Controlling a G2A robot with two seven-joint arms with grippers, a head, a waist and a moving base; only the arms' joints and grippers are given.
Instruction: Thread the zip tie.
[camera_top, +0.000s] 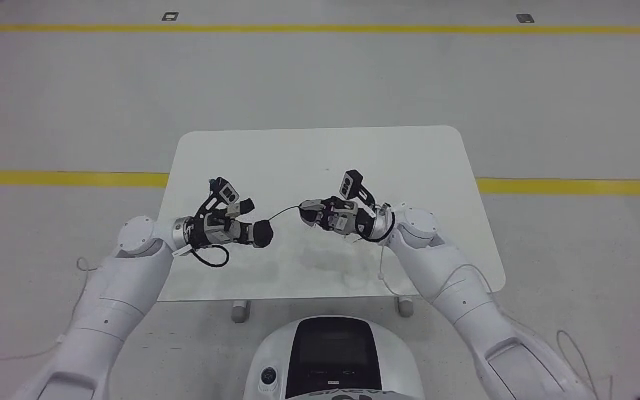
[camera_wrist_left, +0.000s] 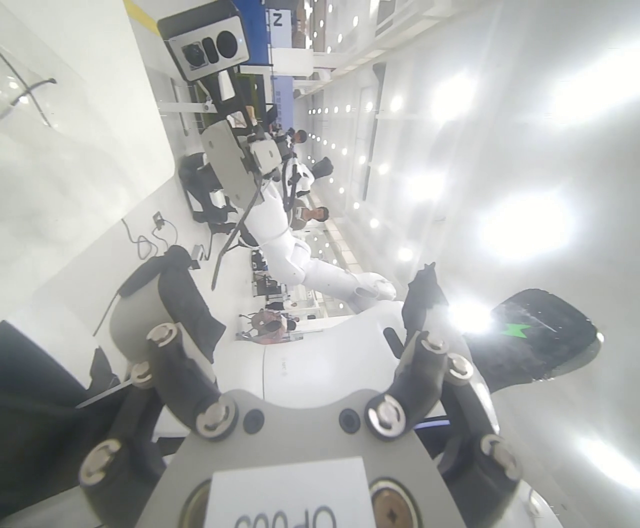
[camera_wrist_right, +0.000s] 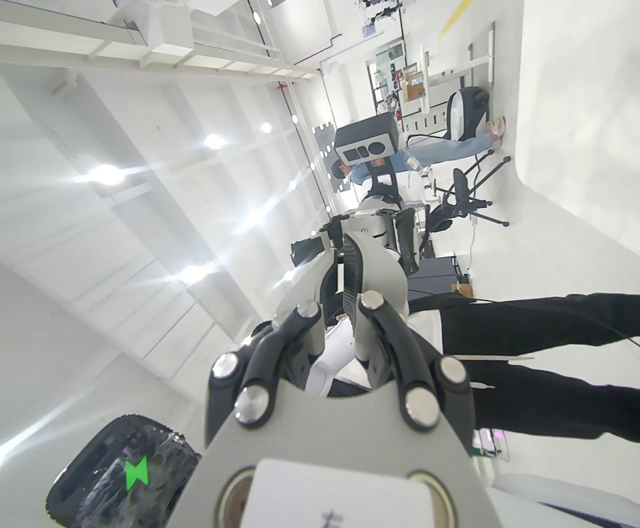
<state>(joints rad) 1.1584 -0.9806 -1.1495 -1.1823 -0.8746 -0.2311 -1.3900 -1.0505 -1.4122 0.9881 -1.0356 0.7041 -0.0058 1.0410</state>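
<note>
Nearest the robot, over the near half of the table, the left gripper (camera_top: 257, 231) hung above the surface with its tips turned toward the other arm. Its wrist view showed the two dark-tipped fingers (camera_wrist_left: 172, 280) spread well apart, with the free end of the zip tie reaching in between them. Just beside it, toward the table's middle, the right gripper (camera_top: 308, 211) faced it. Its fingers (camera_wrist_right: 350, 280) were drawn close together, leaving only a narrow slit. The zip tie (camera_top: 282, 214) showed in the top view as a thin dark strip bridging the short gap between the two grippers, off the tabletop. One end met the tips of the right gripper, which appeared to pinch it. The other end reached the left gripper's open tips, though whether it touched them could not be told. The white table (camera_top: 320, 160) lay beneath both arms and stretched away past them. Beyond its far edge a yellow floor line (camera_top: 80, 178) ran across the grey floor, and a second yellow line (camera_top: 300, 28) passed beneath the table.
</note>
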